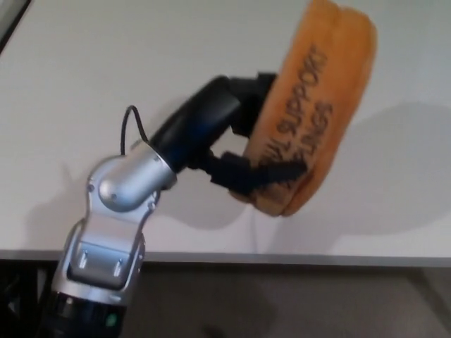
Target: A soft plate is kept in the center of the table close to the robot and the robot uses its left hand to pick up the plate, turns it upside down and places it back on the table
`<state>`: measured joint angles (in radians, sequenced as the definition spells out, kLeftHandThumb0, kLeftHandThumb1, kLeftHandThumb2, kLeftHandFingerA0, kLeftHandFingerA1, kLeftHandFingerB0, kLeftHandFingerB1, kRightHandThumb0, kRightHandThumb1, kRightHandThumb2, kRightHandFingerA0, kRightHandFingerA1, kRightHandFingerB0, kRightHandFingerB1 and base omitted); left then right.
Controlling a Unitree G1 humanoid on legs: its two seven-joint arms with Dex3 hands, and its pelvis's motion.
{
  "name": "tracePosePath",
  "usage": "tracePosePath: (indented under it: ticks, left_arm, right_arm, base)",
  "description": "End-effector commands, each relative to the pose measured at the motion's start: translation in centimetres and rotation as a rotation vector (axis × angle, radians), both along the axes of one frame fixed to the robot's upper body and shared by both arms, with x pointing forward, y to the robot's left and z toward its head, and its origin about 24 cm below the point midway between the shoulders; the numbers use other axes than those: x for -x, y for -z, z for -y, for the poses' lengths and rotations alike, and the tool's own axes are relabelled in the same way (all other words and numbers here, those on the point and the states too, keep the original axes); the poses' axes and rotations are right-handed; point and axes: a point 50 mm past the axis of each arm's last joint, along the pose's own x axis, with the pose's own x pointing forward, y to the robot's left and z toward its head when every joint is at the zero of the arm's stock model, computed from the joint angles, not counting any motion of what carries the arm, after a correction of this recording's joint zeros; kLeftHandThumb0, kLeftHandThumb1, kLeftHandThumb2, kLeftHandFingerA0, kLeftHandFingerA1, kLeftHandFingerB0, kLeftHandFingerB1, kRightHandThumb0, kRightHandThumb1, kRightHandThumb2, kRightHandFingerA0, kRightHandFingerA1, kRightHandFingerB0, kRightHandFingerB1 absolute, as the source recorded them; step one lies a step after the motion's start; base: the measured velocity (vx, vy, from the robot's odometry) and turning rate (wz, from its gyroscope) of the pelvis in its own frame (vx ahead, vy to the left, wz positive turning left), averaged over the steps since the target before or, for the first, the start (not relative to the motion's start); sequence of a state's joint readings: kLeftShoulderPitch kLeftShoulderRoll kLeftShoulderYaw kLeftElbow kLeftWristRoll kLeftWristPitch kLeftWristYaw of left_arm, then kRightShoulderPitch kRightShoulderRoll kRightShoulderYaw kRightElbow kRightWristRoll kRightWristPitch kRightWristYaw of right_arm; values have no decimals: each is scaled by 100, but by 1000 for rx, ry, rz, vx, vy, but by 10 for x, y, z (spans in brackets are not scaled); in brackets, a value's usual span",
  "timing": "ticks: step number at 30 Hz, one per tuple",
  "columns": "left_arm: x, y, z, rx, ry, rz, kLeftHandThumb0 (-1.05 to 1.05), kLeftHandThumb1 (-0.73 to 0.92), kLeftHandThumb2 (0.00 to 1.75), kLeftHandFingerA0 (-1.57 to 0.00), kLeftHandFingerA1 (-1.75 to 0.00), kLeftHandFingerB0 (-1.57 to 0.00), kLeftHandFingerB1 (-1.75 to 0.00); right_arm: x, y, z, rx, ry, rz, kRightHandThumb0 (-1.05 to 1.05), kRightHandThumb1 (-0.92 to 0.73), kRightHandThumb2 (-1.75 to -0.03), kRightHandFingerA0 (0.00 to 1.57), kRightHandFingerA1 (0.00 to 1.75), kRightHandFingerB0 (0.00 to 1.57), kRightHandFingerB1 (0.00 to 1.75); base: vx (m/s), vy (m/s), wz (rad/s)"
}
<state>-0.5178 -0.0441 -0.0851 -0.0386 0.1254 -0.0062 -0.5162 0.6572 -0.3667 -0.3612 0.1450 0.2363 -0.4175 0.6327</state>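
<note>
The soft orange plate (313, 105) hangs in the air over the white table (141, 56), turned up on its edge so its outer side with black lettering faces the camera. My left hand (236, 137) is shut on its lower left rim, thumb and fingers (264, 172) pinching the folded fabric. The silver forearm (116, 211) rises from the bottom left. The plate's shadow falls on the table to the right. My right hand does not show.
The table's front edge (282, 258) runs across the bottom of the picture, with dark floor below it. A dark strip shows at the top left corner (8, 17).
</note>
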Motion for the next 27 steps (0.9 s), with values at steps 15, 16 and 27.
tracePosePath:
  ticks: [15,16,27]
  left_arm:
    - [-37,-16,-121,1549,-181,-369,-26,60,64,-97,-175,-72,-175]
    - [-39,-15,-125,1590,-187,-380,-26,60,63,-96,-175,-70,-175]
    - [-41,14,-153,1940,-279,-435,-24,69,63,-90,-175,-47,-175]
  right_arm:
    - [1,-9,4,102,-37,17,-70,-92,-76,38,64,30,45]
    - [-1,-11,2,95,-38,24,-70,-92,-75,37,66,30,47]
    - [-1,-11,4,57,-27,19,-72,-92,-70,36,65,29,46]
  base:
    - [0,0,0]
    - [0,0,0]
    - [0,0,0]
